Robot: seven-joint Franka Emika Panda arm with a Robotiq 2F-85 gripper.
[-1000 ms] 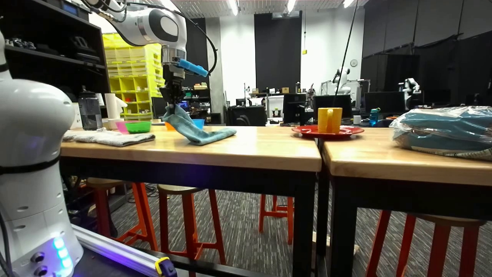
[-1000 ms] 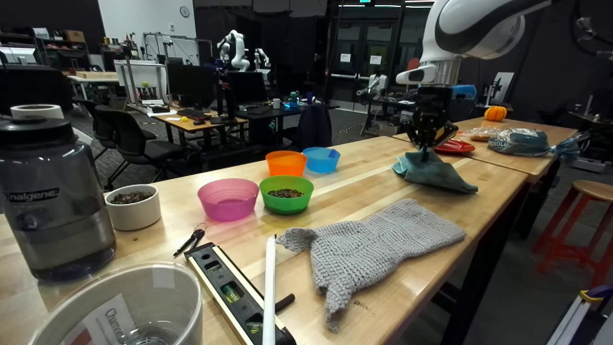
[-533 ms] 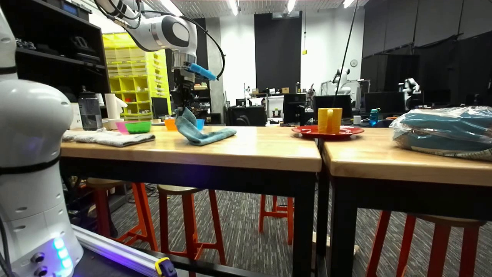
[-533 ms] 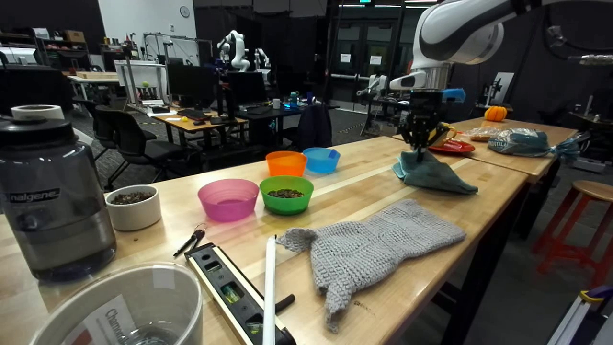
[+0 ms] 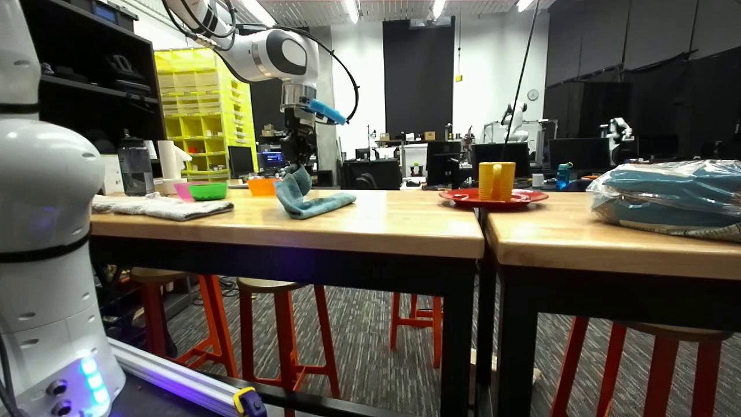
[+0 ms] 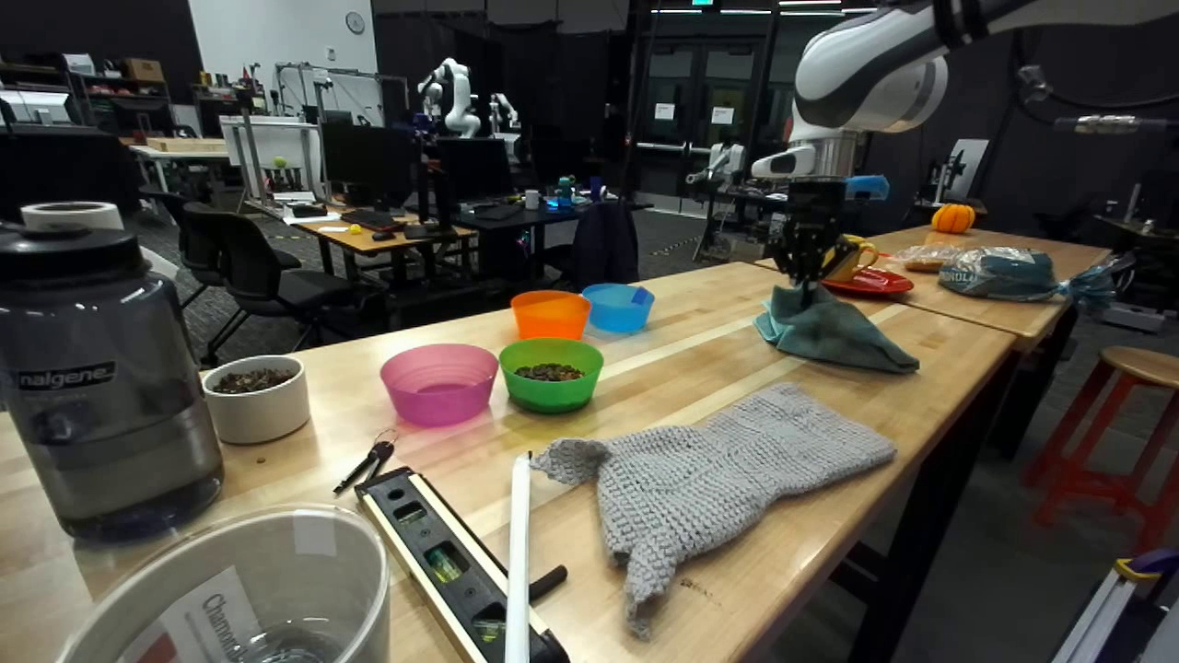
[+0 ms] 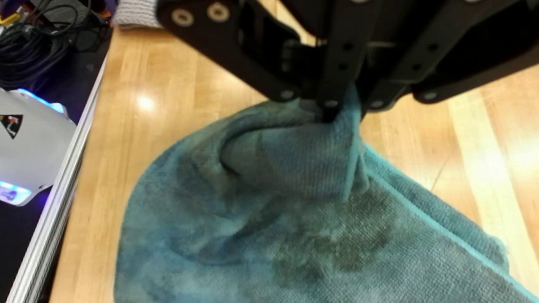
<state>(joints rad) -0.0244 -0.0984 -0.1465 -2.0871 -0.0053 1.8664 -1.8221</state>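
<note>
While the claw (image 6: 807, 295) is clamped on a raised fold of the teal cloth (image 7: 261, 235) | the remainder lies on the bench (image 5: 399, 220) | slow, low, steady motion should best limit slipping and bunching.

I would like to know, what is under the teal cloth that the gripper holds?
The teal cloth rests on the wooden table, with one raised part pinched in the gripper. Nothing else peeks out at its edges; whatever the folds cover cannot be seen.
</note>
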